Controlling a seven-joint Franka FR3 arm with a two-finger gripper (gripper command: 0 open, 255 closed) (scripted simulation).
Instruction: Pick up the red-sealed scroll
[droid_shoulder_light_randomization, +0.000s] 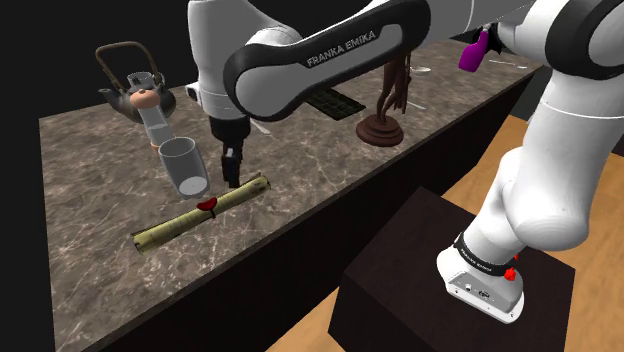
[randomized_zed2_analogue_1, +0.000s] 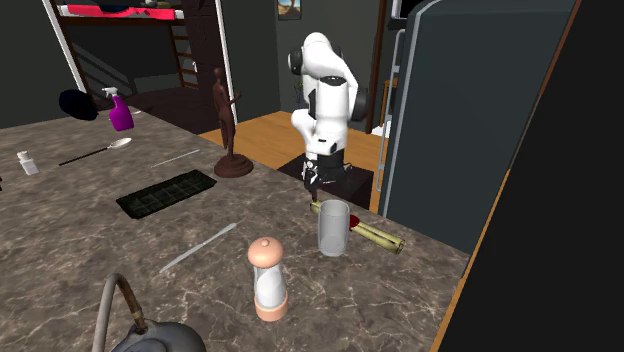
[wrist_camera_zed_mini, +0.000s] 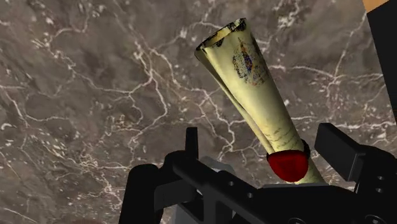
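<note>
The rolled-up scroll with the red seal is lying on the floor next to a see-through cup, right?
Not quite. The scroll lies on the dark marbled counter, not the floor; the shoulder view shows it. It does carry a red seal, and the see-through cup stands right beside it.

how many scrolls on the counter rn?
1. The scroll lies near the counter's front edge, beside the glass, its red seal not yet within the open end effector. No other seems hidden.
</note>
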